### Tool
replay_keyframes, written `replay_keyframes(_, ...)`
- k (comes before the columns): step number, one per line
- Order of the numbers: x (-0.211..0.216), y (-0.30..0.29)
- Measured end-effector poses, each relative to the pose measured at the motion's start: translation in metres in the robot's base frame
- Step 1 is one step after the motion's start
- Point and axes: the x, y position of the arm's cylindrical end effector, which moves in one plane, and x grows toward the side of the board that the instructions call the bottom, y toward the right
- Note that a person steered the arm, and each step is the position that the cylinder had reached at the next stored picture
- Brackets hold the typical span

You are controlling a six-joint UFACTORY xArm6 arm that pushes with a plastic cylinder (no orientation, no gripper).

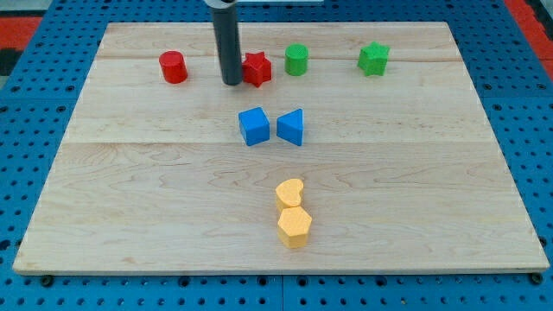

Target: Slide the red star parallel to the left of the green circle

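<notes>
My tip point(232, 83) touching the red star's point(257, 68) left side, star just left of the green circle point(296, 60) (small gap), top of the tabletop point(130, 190), no jaws on this rod

Pale, smooth, matt wooden board point(155, 199); matt red star point(257, 68); dark, slightly glossy rod point(228, 43)

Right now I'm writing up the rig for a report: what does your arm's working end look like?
Only a straight, smooth rod shows, dark grey to black, round in section, entering from the view's top. My tip is its plain blunt lower end. No jaws, cables, markings or labels are visible; a paler collar shows at the frame's top edge.
</notes>
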Motion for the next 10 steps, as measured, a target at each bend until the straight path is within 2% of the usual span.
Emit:
replay_keyframes(2, 0.018, 0.071)
replay_keyframes(3, -0.006, 0.075)
replay_keyframes(4, -0.024, 0.056)
replay_keyframes(6, -0.003, 0.051)
replay_keyframes(8, -0.021, -0.015)
replay_keyframes(9, -0.032, -0.02)
replay_keyframes(10, -0.007, -0.011)
